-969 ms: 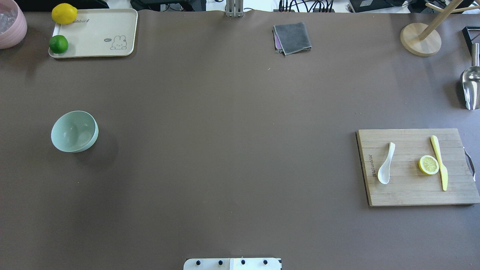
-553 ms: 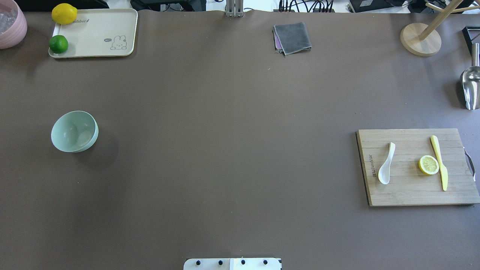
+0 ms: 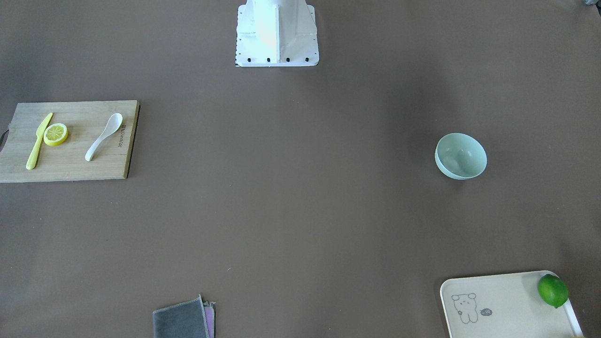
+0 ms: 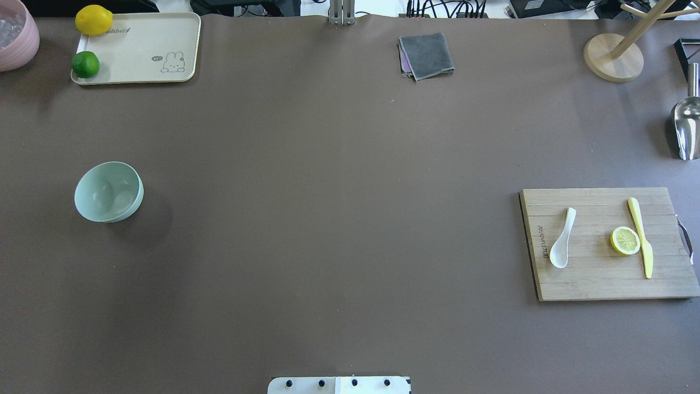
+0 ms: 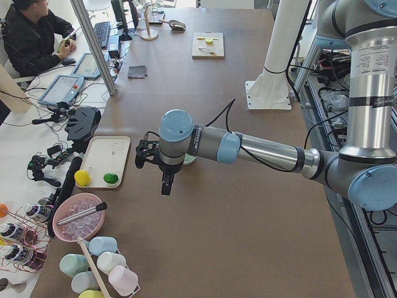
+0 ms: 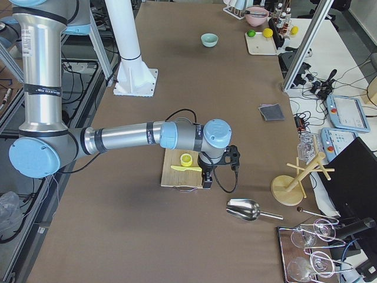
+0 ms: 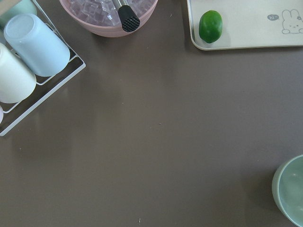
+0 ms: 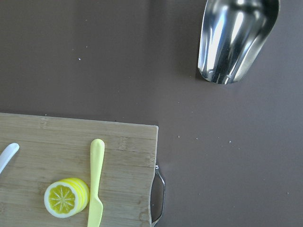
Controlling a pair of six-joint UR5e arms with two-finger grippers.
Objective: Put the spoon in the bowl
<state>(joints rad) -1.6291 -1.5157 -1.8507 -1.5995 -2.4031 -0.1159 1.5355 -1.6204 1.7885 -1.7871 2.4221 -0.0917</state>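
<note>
The white spoon [image 4: 562, 241] lies on the left part of a wooden cutting board [image 4: 601, 282] at the table's right, scoop toward me; it also shows in the front view [image 3: 102, 137], and its handle tip shows in the right wrist view [image 8: 7, 156]. The mint-green bowl [image 4: 108, 191] stands empty at the table's left, also in the front view [image 3: 460, 156] and at the left wrist view's corner [image 7: 291, 194]. My left gripper [image 5: 164, 183] hangs above the table near the bowl. My right gripper [image 6: 207, 180] hangs over the board's outer edge. I cannot tell whether either is open.
A yellow knife [image 4: 641, 238] and a lemon slice [image 4: 625, 241] lie on the board. A cream tray [image 4: 142, 54] with a lime [image 4: 85, 64] and a lemon [image 4: 93, 19] sits far left. Also present are a grey cloth [image 4: 426, 54], a metal scoop [image 4: 687, 128], a wooden stand [image 4: 612, 57] and a pink bowl [image 4: 13, 33].
</note>
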